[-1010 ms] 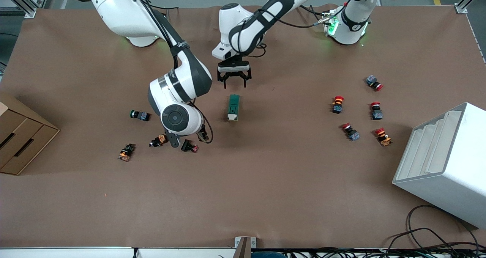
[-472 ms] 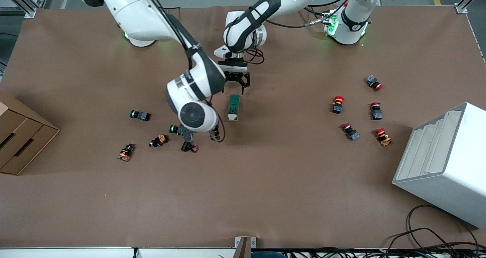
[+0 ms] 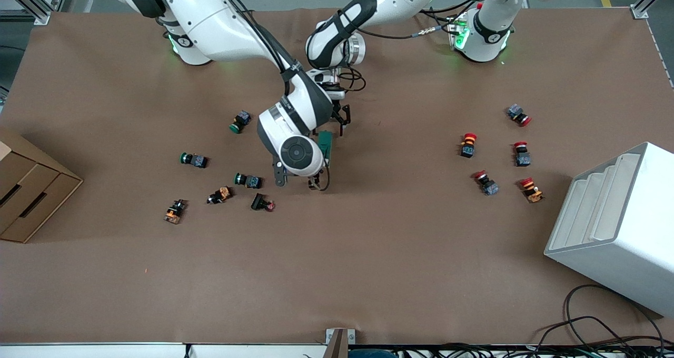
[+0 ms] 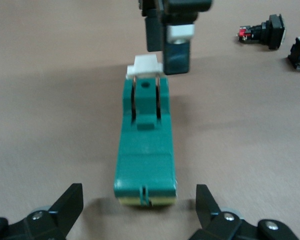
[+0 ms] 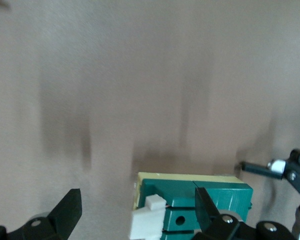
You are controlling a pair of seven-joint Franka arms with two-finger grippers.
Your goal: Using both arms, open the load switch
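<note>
The load switch [image 4: 145, 155] looks like smooth green plastic with a white plastic lever [image 4: 146, 65]. The table [image 3: 368, 252] cover is matt brown, like paper.

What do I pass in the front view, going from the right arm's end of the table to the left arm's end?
cardboard box → green-capped push buttons → load switch → red-capped push buttons → white rack

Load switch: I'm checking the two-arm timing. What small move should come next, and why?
Probably close the left pincer on the load switch: its open fingers straddle the body's end away from the white lever, without touching. That would brace it while the open right pincer, over the lever end, works the lever.
</note>
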